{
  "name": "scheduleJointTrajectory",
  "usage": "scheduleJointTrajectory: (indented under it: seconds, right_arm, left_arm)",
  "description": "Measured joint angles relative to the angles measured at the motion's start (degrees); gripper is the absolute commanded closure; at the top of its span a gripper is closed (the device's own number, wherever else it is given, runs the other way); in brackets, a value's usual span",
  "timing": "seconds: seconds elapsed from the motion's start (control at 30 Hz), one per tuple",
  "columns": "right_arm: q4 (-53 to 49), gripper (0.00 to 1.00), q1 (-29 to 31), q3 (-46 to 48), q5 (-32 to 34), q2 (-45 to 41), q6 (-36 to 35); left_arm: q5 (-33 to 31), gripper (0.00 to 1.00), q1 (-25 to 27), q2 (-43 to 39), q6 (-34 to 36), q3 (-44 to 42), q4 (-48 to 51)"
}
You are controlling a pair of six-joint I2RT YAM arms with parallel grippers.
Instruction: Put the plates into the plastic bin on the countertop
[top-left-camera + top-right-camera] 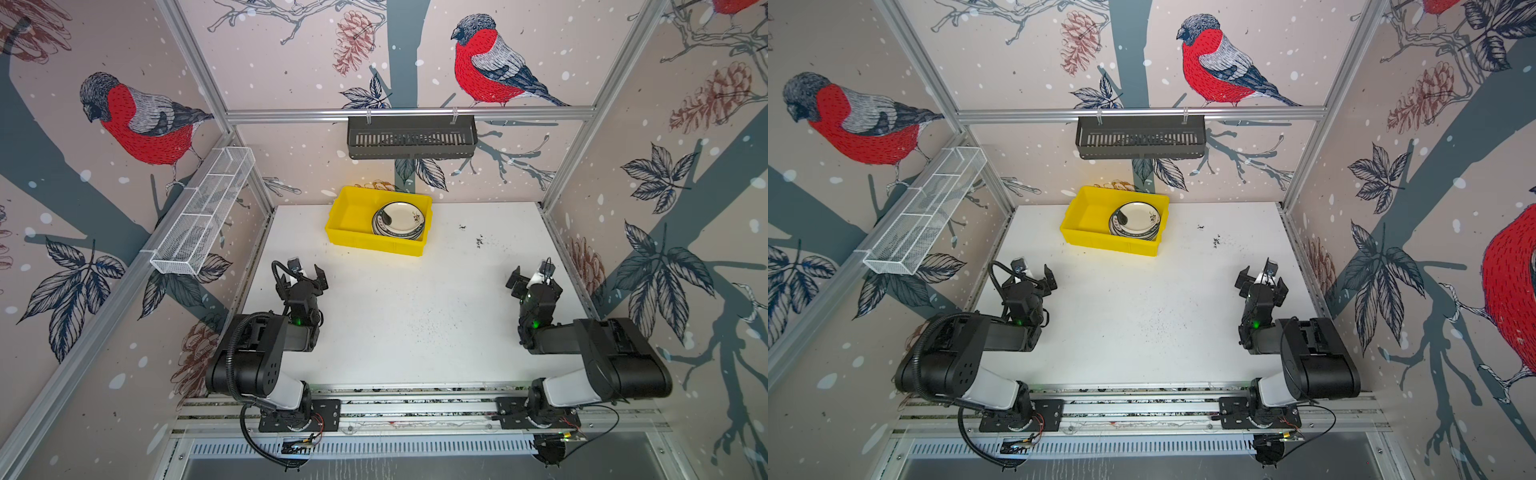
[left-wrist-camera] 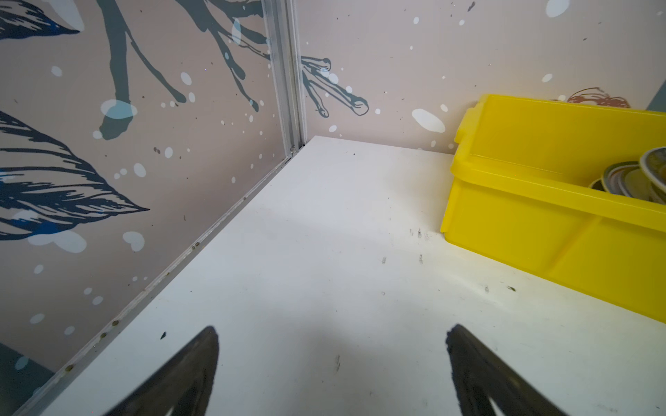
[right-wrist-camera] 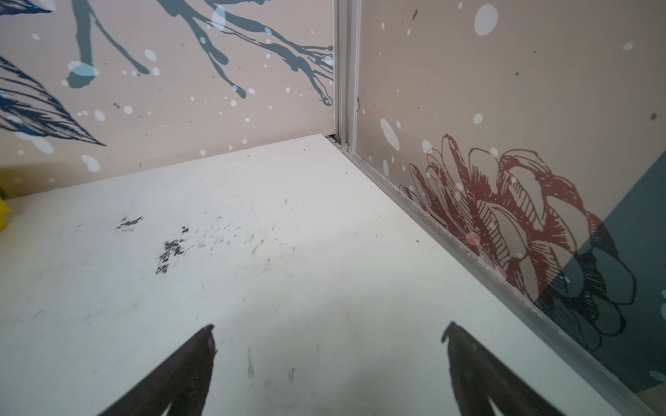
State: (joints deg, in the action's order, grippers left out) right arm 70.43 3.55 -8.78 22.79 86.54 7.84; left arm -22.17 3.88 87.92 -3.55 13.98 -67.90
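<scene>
Closest to me runs the aluminium rail (image 1: 415,409) where both arm bases are bolted down. Beyond it spreads the white tabletop (image 1: 415,316), scuffed and flecked with dark specks (image 1: 478,241) toward its far right part.

The left arm (image 1: 257,357) and the right arm (image 1: 615,357) sit folded low at either side of the near half, wrists pointing toward the far wall. Up on the left wall hangs a long white wire mesh tray (image 1: 203,212). A dark slotted basket (image 1: 411,141) hangs from the back wall's rail.

Below that basket, at the tabletop's far edge and a little left of middle, stands the yellow plastic bin (image 1: 374,244), close against the back wall. The plates (image 1: 401,222) lie stacked inside it, at its right-hand end. The top one is cream with a small dark sprig, and dark-patterned rims of others peek out from beneath.

The left fingers (image 2: 191,367) stand spread wide with nothing between them, above bare tabletop, near the bin but apart from it. The right fingers (image 3: 187,367) gape just as wide, holding nothing. They are aimed at the far right corner and are well apart from the bin.
</scene>
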Motion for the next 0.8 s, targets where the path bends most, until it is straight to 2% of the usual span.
scheduleJointTrajectory:
  seconds: [0.07, 0.23, 0.8]
  right_arm:
    - [1.38, 0.00, 0.26, 1.18, -0.28, 0.39, -0.61]
    - [1.97, 0.01, 0.13, -2.82, -1.33, 0.02, -0.70]
    - [-0.17, 0.00, -0.22, -3.63, -1.73, -0.13, -0.66]
  left_arm:
    - [1.33, 0.03, 0.00, 1.16, 0.57, -1.11, -1.18]
    - [2.69, 0.03, 0.00, 1.42, 1.03, -1.27, -3.96]
    - [2.82, 0.03, 0.04, 1.55, 1.92, -1.42, -5.11]
